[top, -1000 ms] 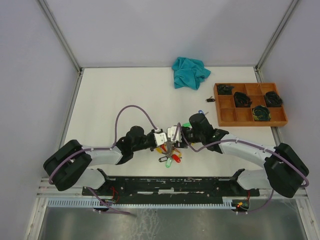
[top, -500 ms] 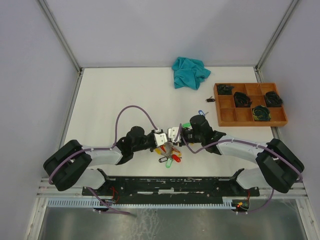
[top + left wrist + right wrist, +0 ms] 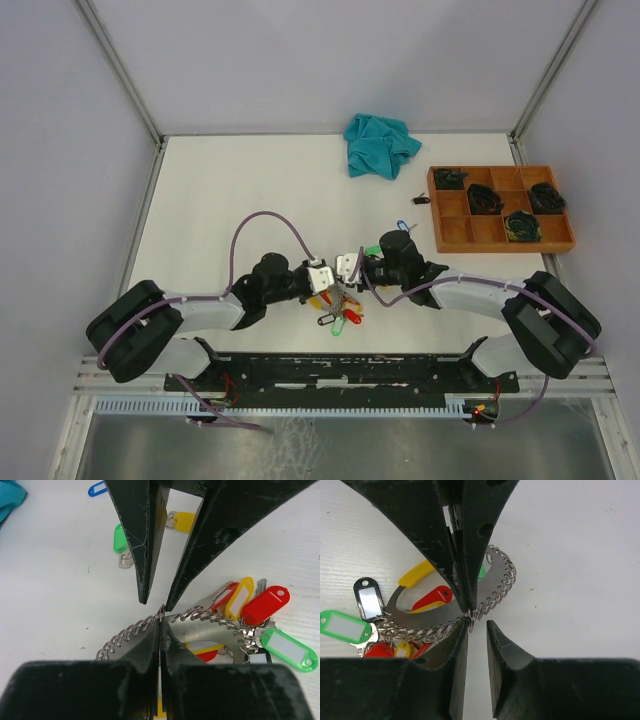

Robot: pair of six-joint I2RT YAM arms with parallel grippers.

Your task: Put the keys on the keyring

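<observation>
Since the earlier frame, the right arm point(image 3: 480, 295) was found swung inward and the right gripper point(image 3: 476, 630) narrowed. Its jaws were left slightly apart, with bare table point(image 3: 220, 190) seen between them, just beside the keyring point(image 3: 200, 616). The left gripper point(image 3: 159, 625) was found with jaws pressed together on the keyring's rim, and the keyring was noted near the table's front centre, between both grippers, with several tagged keys point(image 3: 265, 605) bunched on it.

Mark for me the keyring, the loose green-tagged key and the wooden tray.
keyring point(image 3: 202, 615): left wrist view, on its looped silver edge.
green-tagged key point(image 3: 120, 538): left wrist view, on the green tag.
wooden tray point(image 3: 456, 230): top external view, on a bare compartment floor.
</observation>
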